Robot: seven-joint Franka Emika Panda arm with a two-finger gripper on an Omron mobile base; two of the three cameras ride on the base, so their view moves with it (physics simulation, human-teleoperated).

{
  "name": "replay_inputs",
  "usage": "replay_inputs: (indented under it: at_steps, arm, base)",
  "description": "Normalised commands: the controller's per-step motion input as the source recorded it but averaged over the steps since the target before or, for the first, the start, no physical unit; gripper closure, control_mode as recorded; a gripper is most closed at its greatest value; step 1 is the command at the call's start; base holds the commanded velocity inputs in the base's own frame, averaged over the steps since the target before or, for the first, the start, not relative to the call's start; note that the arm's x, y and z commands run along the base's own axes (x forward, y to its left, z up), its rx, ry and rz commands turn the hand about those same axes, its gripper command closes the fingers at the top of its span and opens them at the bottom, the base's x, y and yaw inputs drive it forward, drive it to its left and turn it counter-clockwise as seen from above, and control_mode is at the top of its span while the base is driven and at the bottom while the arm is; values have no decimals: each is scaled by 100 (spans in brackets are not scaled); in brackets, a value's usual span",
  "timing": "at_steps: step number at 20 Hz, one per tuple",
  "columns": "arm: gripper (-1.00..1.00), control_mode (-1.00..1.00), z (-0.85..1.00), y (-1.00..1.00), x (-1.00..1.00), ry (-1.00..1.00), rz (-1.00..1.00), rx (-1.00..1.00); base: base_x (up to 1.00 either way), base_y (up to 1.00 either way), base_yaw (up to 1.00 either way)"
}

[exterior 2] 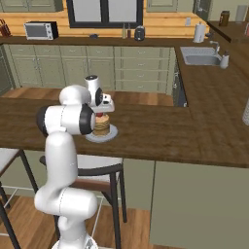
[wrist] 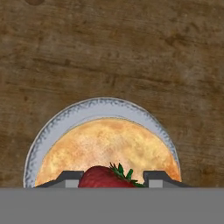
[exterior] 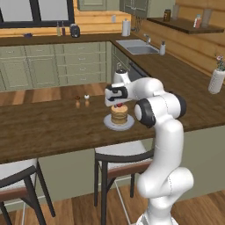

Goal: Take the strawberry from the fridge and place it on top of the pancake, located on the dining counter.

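In the hand view, the strawberry (wrist: pixel 107 177) is cut off at 6 o'clock, so just its top and green leaves show between the two fingers (wrist: pixel 70 178), whose tips alone rise into view. The pancake (wrist: pixel 105 148) and its plate (wrist: pixel 65 120) lose their near half the same way. In the left base view, the hand covers most of the strawberry (exterior: pixel 118 105). The two shakers (exterior: pixel 82 101) on the tabletop (exterior: pixel 48 127) can be told apart by their tops.
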Motion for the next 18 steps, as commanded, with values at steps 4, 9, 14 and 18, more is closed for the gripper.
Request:
replay_inputs:
  at_steps: [4,9,14,18]
  arm:
    - [100,-100,0,0,0,0,0,0]
    - [-100,-100,0,0,0,0,0,0]
    - [-100,-100,0,0,-4,0,0,0]
    - [-100,-100,3,0,-9,0,0,0]
  base:
    - [0,0,0]
    - [0,0,0]
    - [0,0,0]
    - [0,0,0]
